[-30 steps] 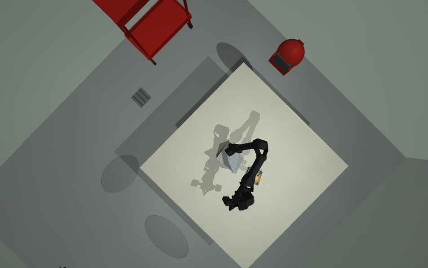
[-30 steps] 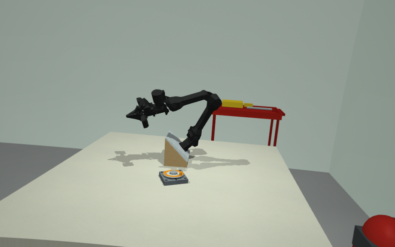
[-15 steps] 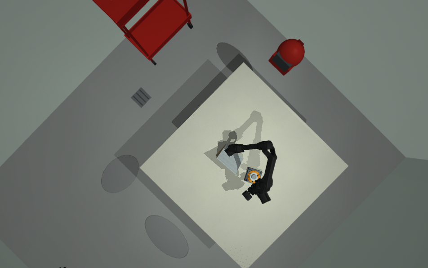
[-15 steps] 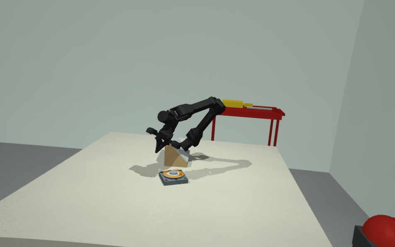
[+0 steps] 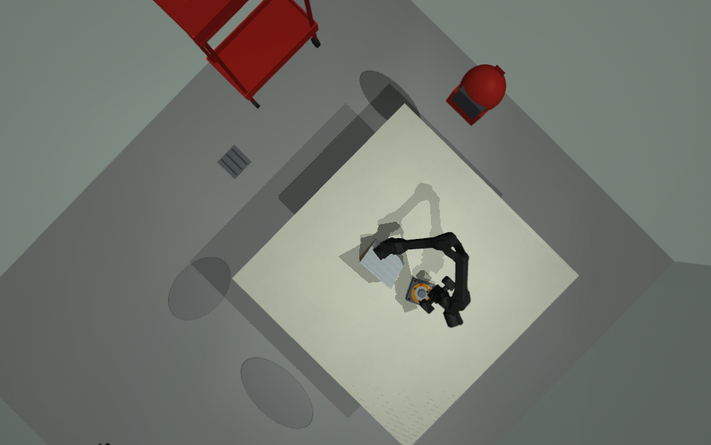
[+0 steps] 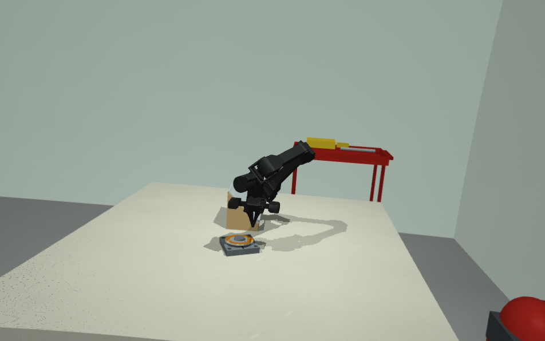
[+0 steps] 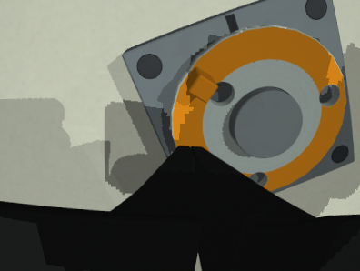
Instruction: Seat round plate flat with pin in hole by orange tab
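Note:
The round plate (image 5: 413, 294) (image 6: 229, 241) (image 7: 273, 42), an orange ring around a grey centre, sits around the post (image 5: 421, 293) (image 6: 239, 238) (image 7: 269, 123) on the square grey base (image 6: 241, 252) (image 7: 175, 51). In the wrist view its orange tab (image 7: 203, 87) is at the upper left, with a dark hole (image 7: 223, 92) beside it. I cannot make out the pin or how far the plate tilts. My gripper (image 6: 252, 226) (image 7: 188, 158) is shut and empty, pointing down. Its tips overlap the ring's lower left in the wrist view and show above the plate in the exterior view.
The arm stands on a wedge block (image 5: 382, 267) (image 6: 239, 218) with a pale sloping top, close to the base. A dark mark (image 7: 232, 23) is on the base. A red cart (image 5: 267, 47) (image 6: 350, 156) and a red rounded object (image 5: 485, 86) (image 6: 524, 321) stand off the table.

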You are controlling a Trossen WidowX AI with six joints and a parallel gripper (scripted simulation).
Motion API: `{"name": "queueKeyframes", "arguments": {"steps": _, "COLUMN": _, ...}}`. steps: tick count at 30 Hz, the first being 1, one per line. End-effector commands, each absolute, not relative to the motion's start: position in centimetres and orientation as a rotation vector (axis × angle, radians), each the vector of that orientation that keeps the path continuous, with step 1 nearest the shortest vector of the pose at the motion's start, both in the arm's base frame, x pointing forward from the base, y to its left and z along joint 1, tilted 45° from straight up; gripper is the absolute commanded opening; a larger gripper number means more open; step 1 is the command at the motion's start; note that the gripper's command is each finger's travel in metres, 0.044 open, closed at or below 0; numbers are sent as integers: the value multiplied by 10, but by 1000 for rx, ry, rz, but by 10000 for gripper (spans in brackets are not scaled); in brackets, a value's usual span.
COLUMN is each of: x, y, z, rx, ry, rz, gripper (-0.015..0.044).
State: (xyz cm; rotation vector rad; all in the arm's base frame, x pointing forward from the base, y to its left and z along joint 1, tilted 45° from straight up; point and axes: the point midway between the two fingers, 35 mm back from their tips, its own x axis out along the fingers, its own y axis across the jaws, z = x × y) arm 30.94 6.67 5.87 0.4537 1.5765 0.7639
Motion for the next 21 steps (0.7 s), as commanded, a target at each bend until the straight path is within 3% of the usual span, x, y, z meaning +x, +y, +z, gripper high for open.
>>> {"name": "queueKeyframes", "arguments": {"steps": 1, "x": 309, "y": 75, "z": 53, "rx": 460, "ry": 1577, "rz": 772, "gripper": 0}}
{"name": "queueKeyframes", "arguments": {"steps": 21, "x": 313, "y": 101, "z": 27, "rx": 462, "ry": 1575, "rz": 775, "gripper": 0}}
